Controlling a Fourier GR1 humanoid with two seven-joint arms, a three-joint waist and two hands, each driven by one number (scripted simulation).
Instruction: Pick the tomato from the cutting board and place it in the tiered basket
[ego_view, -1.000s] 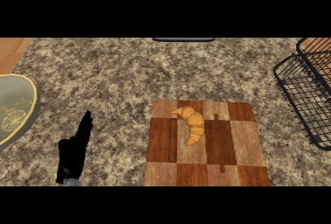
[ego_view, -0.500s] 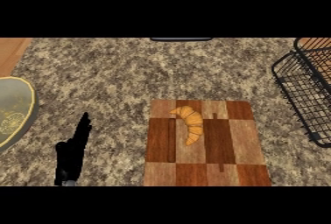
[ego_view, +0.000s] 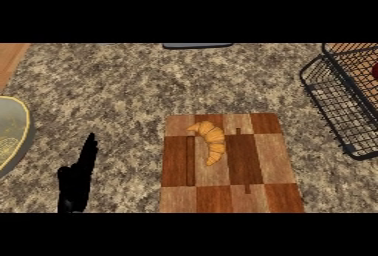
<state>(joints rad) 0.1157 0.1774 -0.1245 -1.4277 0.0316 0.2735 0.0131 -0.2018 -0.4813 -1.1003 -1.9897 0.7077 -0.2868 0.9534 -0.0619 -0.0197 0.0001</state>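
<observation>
Running off R edge: tiered basket (ego_view: 336, 110)

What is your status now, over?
Left hand open, resting lower left; right hand unseen. Cutting board holds only a croissant, no tomato. Tiered basket at right.

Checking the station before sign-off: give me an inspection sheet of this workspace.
Surface: speckled stone counter.
Job's things: wooden cutting board carries a croissant, no tomato; black wire basket at right, a dark red bit among its wires at the view's edge, too cut off to name.
Clutter: plate at left edge; dark item at top edge.
Hands: left hand open, resting lower left; right hand not in view.
Cables: nothing seen.
Surroundings: wood strip at far left corner.
</observation>
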